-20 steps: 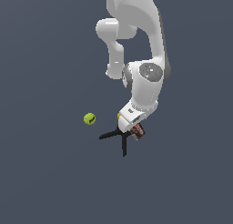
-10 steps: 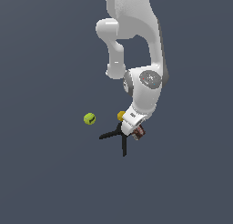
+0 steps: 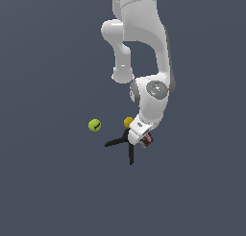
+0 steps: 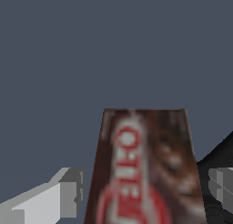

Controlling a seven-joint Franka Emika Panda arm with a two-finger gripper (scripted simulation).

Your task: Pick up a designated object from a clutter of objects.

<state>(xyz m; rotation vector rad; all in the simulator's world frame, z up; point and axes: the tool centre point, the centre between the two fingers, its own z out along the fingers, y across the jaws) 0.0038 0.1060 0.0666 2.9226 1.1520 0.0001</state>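
In the exterior view, going from that view's left to its right, the yellow-green ball (image 3: 94, 125) lies by itself on the dark grey desk (image 3: 48, 182), well apart from the rest. Next comes the black clamp (image 3: 122, 143), its two legs spread out towards the ball and downwards in the picture. The small yellow-orange ball (image 3: 128, 121) sits just beside the clamp's top, close against the white arm (image 3: 151, 98). Furthest right is the red-brown box (image 3: 147, 140), partly hidden under the end of the arm.

In the wrist view, the box (image 4: 145, 168) fills the space between the two grey fingers (image 4: 70, 193) of the tool (image 4: 145, 191), its white lettering facing the camera. The fingers stand spread on either side of the box, with a little gap showing at each side, so the tool is parted around it and not yet clamped. A piece of the black clamp (image 4: 218, 155) shows near one finger.
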